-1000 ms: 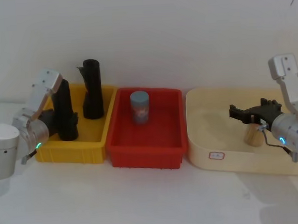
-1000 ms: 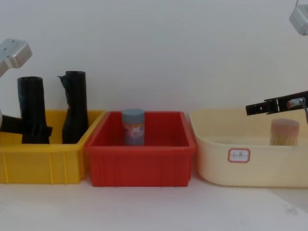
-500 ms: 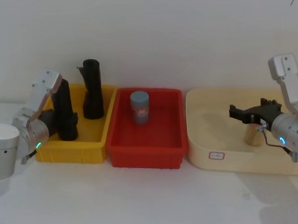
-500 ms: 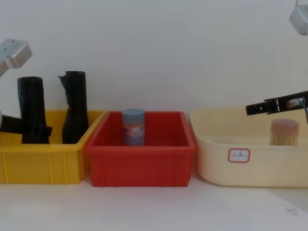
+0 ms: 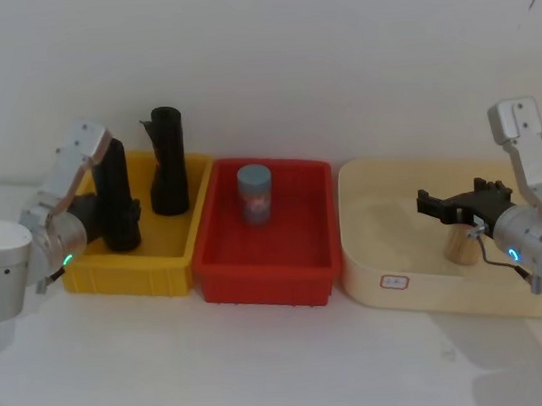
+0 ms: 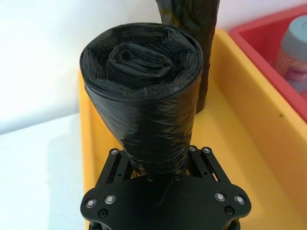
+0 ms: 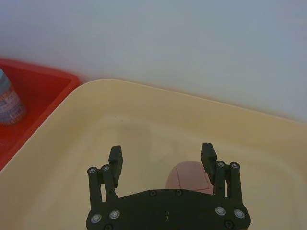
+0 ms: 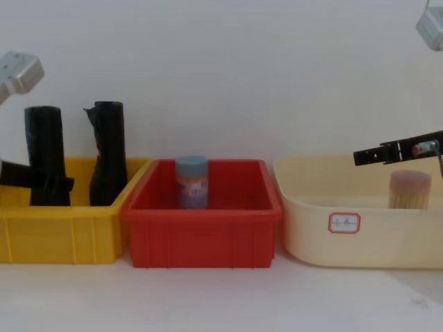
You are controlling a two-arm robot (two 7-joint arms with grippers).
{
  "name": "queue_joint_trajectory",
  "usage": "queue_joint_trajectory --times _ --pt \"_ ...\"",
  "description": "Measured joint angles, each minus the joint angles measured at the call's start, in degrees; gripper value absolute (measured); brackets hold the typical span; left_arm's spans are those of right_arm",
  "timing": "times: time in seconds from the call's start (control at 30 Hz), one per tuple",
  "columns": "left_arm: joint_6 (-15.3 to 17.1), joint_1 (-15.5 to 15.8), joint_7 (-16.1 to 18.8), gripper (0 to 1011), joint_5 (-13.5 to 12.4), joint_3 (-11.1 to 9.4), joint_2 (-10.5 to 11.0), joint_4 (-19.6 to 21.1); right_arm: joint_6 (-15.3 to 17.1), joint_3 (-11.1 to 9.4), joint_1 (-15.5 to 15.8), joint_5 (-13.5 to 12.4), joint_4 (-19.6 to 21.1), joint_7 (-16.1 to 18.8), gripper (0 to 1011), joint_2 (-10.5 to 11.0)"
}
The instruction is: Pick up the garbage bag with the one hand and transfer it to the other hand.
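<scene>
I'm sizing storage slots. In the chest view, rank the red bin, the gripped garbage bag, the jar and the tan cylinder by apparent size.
1. red bin
2. garbage bag, held in the left gripper
3. jar and tan cylinder: look alike, unranked; the cream tub hides the cylinder's base.

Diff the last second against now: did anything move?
The left pincer, shut on the garbage bag, has raised it slightly and drawn it a little toward the robot's left. The bag's lower end is still inside the yellow bin. Nothing was newly grabbed or released. Unchanged: the right pincer, open over the cream tray, the second black roll, and the red bin with its jar.
</scene>
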State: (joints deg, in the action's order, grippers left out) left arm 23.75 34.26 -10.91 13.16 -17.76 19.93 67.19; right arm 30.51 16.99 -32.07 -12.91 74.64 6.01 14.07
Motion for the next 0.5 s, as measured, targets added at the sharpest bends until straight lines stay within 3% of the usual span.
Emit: queue_joint_trajectory --times 0.5 --pt "1.4 1.3 -5.7 436 1.5 1.8 3.6 6.0 0.0 0.0 0.0 0.0 0.0 0.0 1001 0.0"
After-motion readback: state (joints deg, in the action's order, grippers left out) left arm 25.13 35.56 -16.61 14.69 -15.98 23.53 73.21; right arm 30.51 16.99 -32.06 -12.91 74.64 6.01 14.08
